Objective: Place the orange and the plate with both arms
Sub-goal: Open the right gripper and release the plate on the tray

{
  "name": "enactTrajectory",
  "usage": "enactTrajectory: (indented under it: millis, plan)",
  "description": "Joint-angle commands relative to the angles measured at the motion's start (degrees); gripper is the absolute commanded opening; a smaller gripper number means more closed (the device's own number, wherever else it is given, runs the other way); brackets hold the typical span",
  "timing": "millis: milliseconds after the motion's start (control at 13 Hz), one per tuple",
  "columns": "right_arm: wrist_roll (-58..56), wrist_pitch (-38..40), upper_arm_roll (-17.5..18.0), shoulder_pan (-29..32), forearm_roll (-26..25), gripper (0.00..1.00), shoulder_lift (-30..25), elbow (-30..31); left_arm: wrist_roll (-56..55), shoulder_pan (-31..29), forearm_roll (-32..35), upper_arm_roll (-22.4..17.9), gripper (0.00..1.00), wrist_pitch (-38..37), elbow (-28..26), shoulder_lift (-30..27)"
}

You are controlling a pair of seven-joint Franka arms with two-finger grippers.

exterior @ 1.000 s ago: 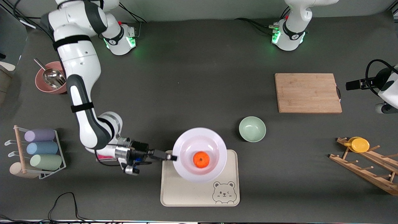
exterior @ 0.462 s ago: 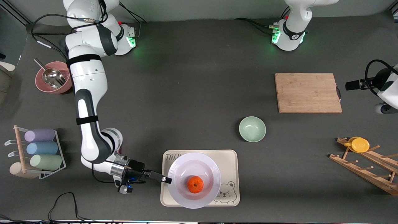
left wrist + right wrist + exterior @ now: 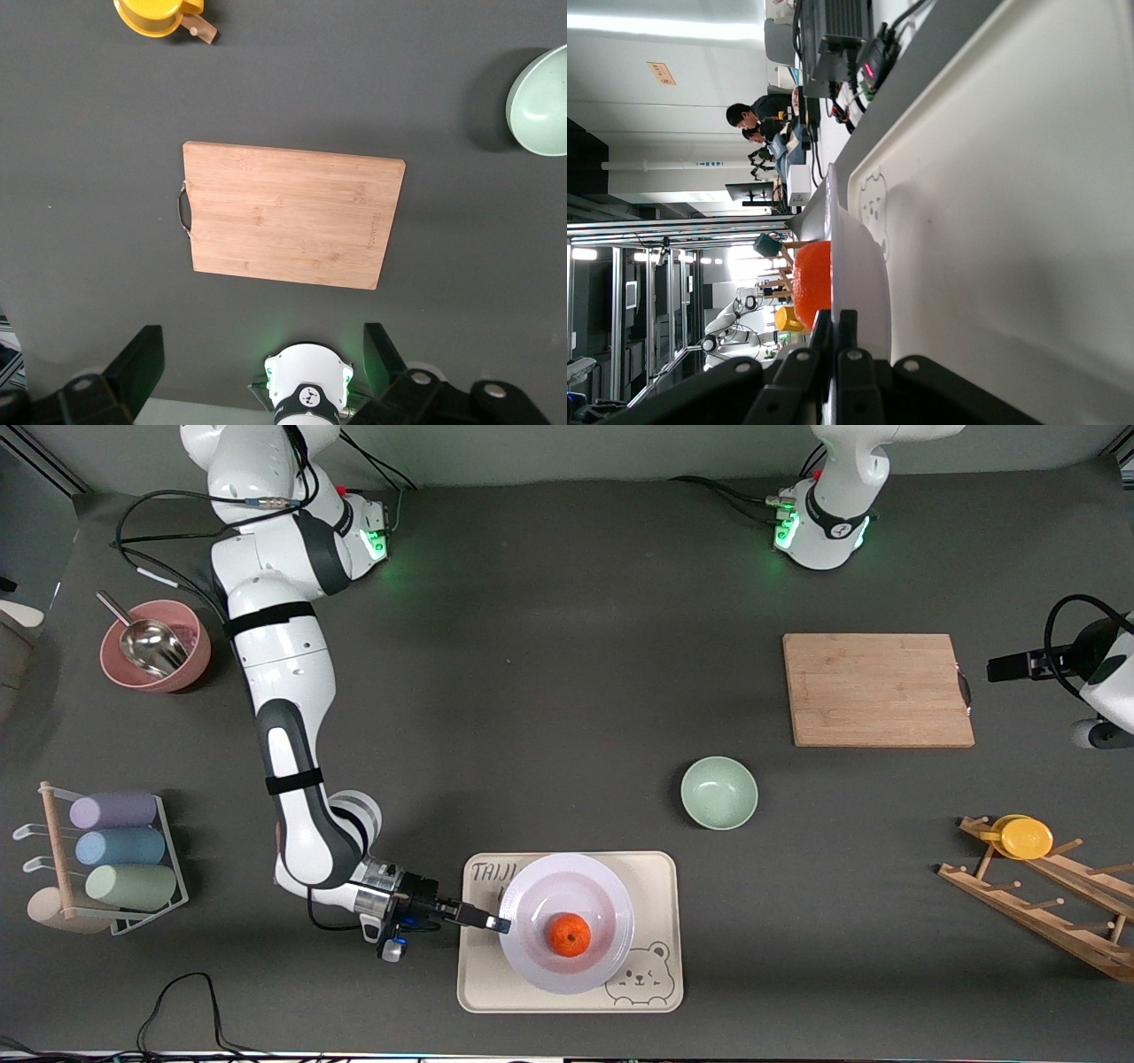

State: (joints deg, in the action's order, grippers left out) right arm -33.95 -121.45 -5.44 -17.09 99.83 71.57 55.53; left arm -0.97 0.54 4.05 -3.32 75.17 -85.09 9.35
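Note:
The pale lavender plate (image 3: 611, 908) sits low over the cream bear tray (image 3: 496, 992), at the table's edge nearest the front camera. I cannot tell whether it rests on the tray. The orange (image 3: 570, 935) lies in the plate's middle. My right gripper (image 3: 500, 925) is shut on the plate's rim at the side toward the right arm's end. The right wrist view shows its fingertips (image 3: 834, 323) pinching the rim (image 3: 859, 266), with the orange (image 3: 813, 283) and tray (image 3: 1010, 221) close by. My left gripper (image 3: 994, 666) waits open, high over the left arm's end, with nothing in it (image 3: 263, 354).
A mint-green bowl (image 3: 718, 792) stands farther back than the tray. A wooden cutting board (image 3: 877, 689) and a wooden rack with a yellow mug (image 3: 1025, 837) are toward the left arm's end. A pink bowl with a scoop (image 3: 151, 646) and a cup rack (image 3: 115, 850) are toward the right arm's end.
The right arm has carried the plate with the orange toward the front camera and down over the tray, then shifted it slightly toward the left arm's end. The left arm stayed still.

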Motion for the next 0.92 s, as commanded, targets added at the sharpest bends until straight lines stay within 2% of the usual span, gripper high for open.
enactTrajectory:
  millis: [0,462,538,615,692,846]
  plan:
    - [-1.29,-1.50,0.61,-0.23,-0.52,0.00,1.20,-1.39,1.05,-0.10,-0.53,-0.02,1.00,0.94,-0.26,-0.21]
    - [-6.66,-3.00,0.61,-0.23,-0.52,0.01,2.08,-1.12,1.05,0.07,-0.62,0.06,1.00,1.56,-0.34,-0.30]
    - [-6.66,-2.91,0.52,-0.23,-0.52,0.41,2.08,-0.86,1.05,0.16,-0.71,0.06,1.00,1.56,-0.43,-0.30]
    - [-6.66,-2.91,0.52,-0.23,-0.61,0.56,2.00,-0.51,0.88,0.16,-0.71,-0.02,1.00,1.47,-0.43,-0.30]
    - [-6.66,-2.91,0.43,-0.14,-0.78,0.77,1.91,-0.07,0.88,0.07,-0.71,0.06,1.00,1.47,-0.34,-0.39]
    - [-6.22,-2.83,0.17,0.30,-1.22,0.80,1.21,0.98,0.88,-0.45,-2.11,-0.37,1.00,1.73,-0.26,-0.39]
